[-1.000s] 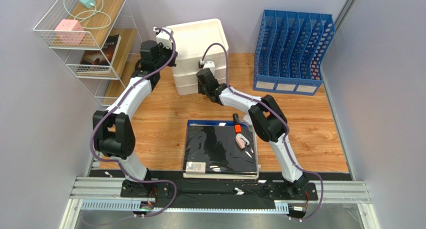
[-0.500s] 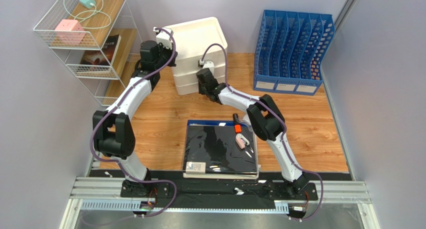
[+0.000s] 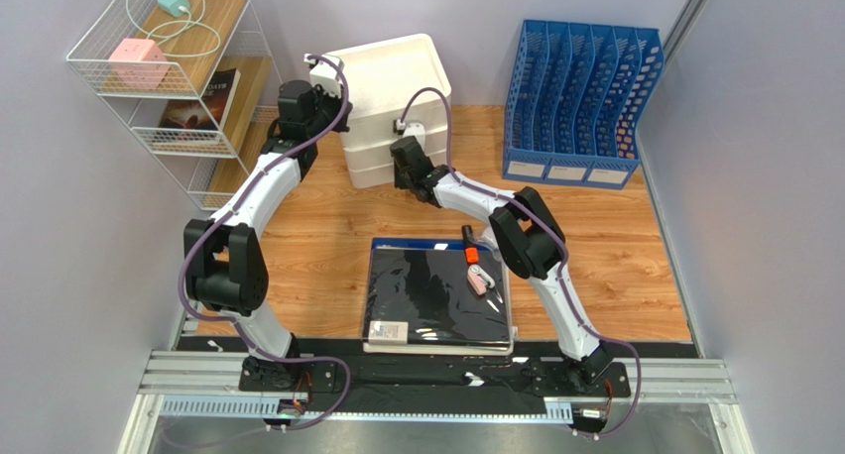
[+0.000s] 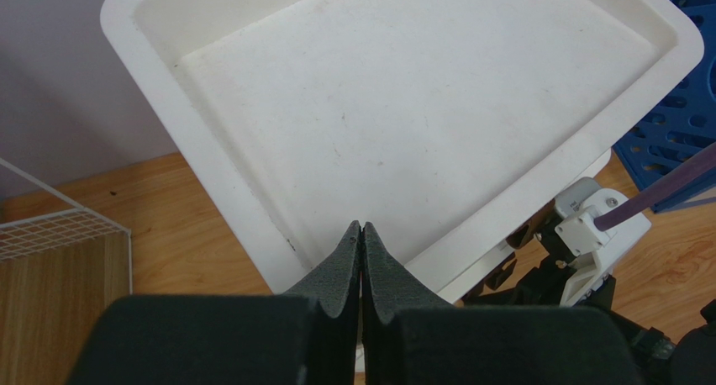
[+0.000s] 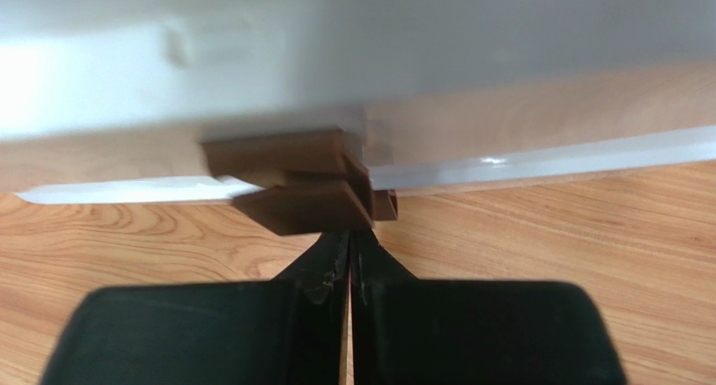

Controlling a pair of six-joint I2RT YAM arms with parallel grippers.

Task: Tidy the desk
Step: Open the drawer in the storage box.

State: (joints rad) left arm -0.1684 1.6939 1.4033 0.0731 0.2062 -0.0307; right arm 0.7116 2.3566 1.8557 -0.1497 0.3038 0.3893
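**Both sets of fingers shut at the white drawer unit**

The counter (image 3: 317, 236) spreads across the middle of the overhead view, and the white drawer unit (image 3: 392, 107) is set at its far edge. The left arm's fingers (image 4: 356, 238) are pressed together, empty, over the near rim of the unit's top (probably so that it is steadied). The right arm's fingers (image 5: 340, 250) are closed, their tips right under a brown handle (image 5: 294, 187) low on the unit's front. Whether a lip of it is pinched cannot be told. Whether a drawer pull is in hand is left open.
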